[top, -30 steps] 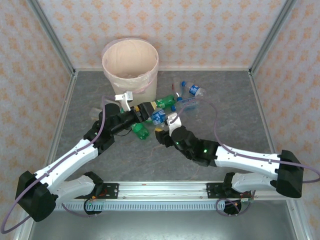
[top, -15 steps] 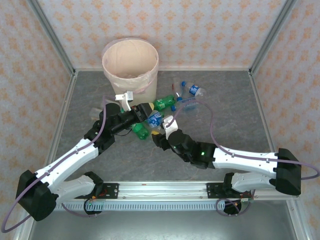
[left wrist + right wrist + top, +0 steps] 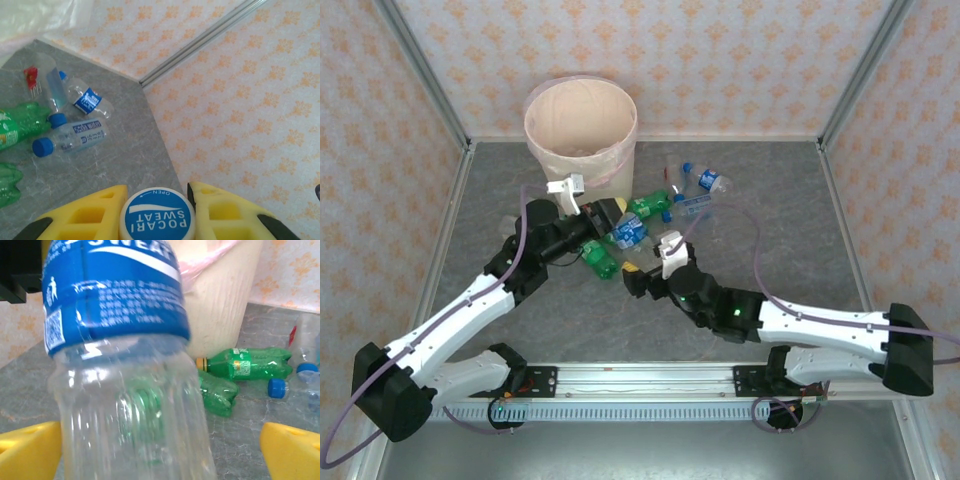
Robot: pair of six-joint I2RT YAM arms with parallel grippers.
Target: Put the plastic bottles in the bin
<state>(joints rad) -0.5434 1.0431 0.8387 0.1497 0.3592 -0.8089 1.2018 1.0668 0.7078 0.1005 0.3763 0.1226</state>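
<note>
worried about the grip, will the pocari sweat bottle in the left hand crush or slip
Probably light: the Pocari Sweat bottle looks clear and empty. Its thin ribbed wall should not dent, as the shut left hand holds only the cap. It is smooth and round, so it could slip or roll if released.

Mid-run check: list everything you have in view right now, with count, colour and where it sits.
bin: one, cream-beige with a pinkish liner, upright at the far left of the table.
Pocari Sweat bottle: one, clear with a blue label and a blue-and-white cap, held by the left gripper.
green bottles: three, one with a yellow cap, lying near the bin's foot.
clear bottles: at least three, blue caps, lying to the right of the bin.
table: one, grey.
walls: orange-patterned, on three sides.
left gripper: yellow pads, shut on the Pocari Sweat bottle's cap.
right gripper: yellow pads, open, standing wide of that bottle's body.
</note>
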